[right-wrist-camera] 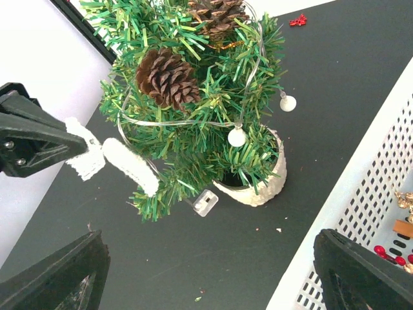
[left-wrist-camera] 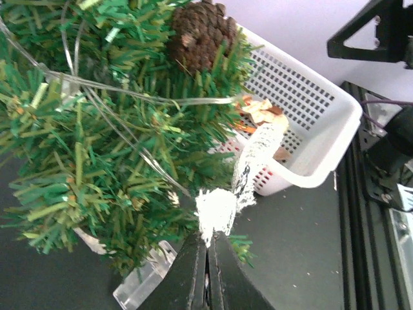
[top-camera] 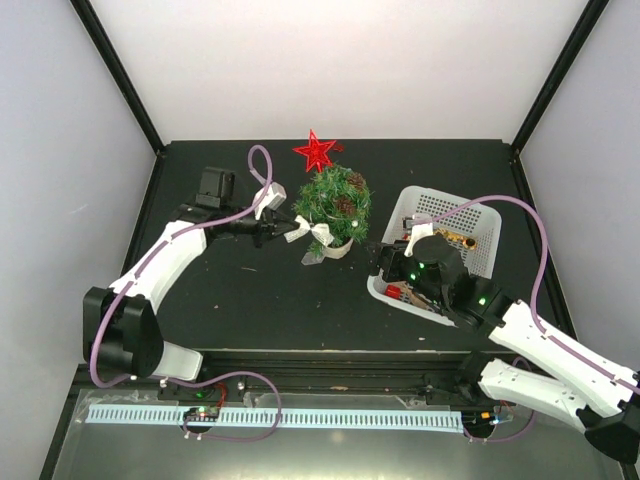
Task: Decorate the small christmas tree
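Note:
The small christmas tree (top-camera: pixel 335 203) stands mid-table in a cream pot (right-wrist-camera: pixel 261 187). It carries pine cones (right-wrist-camera: pixel 168 77) and a clear light string with white bulbs (right-wrist-camera: pixel 237 136). A red star (top-camera: pixel 316 152) shows at its far side. My left gripper (left-wrist-camera: pixel 210 242) is at the tree's left flank, shut on a white fuzzy ribbon (left-wrist-camera: pixel 216 210) that lies against the lower branches. The ribbon (right-wrist-camera: pixel 129 165) also shows in the right wrist view. My right gripper (right-wrist-camera: pixel 206 278) hovers open to the right of the tree, over the basket's near-left rim, with nothing between its fingers.
A white perforated basket (top-camera: pixel 482 222) with small ornaments sits right of the tree; its wall (left-wrist-camera: pixel 322 129) is across the tree from the ribbon. A clear plastic switch box (right-wrist-camera: pixel 205 202) lies beside the pot. A small red scrap (right-wrist-camera: pixel 298 20) lies farther back.

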Controlling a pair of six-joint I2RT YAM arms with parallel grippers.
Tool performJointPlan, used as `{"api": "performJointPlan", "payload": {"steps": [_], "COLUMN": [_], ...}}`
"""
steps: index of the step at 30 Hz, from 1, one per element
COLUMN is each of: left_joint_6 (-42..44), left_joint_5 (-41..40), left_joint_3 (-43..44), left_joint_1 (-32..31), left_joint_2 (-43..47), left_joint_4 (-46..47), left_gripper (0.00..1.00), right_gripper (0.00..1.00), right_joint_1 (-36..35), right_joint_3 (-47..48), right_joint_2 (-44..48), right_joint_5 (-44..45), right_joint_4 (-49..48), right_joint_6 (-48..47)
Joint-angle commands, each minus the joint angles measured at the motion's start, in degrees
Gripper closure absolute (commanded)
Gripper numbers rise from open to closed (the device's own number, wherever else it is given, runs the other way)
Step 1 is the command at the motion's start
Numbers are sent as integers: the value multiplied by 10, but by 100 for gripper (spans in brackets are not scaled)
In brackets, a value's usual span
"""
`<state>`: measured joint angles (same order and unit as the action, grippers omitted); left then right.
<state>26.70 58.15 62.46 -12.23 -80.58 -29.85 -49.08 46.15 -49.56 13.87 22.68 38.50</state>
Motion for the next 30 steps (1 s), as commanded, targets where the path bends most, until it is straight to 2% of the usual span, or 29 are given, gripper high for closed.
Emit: {"api": "performJointPlan", "payload": {"steps": [1,30], "left_joint_6": [-60,-44], "left_joint_5": [-26,-61], "left_joint_3": [-18,-92], "left_joint_1": [-10,-38], "left_joint_2": [5,-24], "left_joint_4": [131,179], "left_gripper": [99,99], "right_gripper": [12,12], "right_joint_1": [3,41], "right_joint_3": [0,-45], "right_joint_2": [2,1], "right_joint_5": [-6,-67], "right_joint_4": [-16,-64], "right_joint_6": [3,23]}}
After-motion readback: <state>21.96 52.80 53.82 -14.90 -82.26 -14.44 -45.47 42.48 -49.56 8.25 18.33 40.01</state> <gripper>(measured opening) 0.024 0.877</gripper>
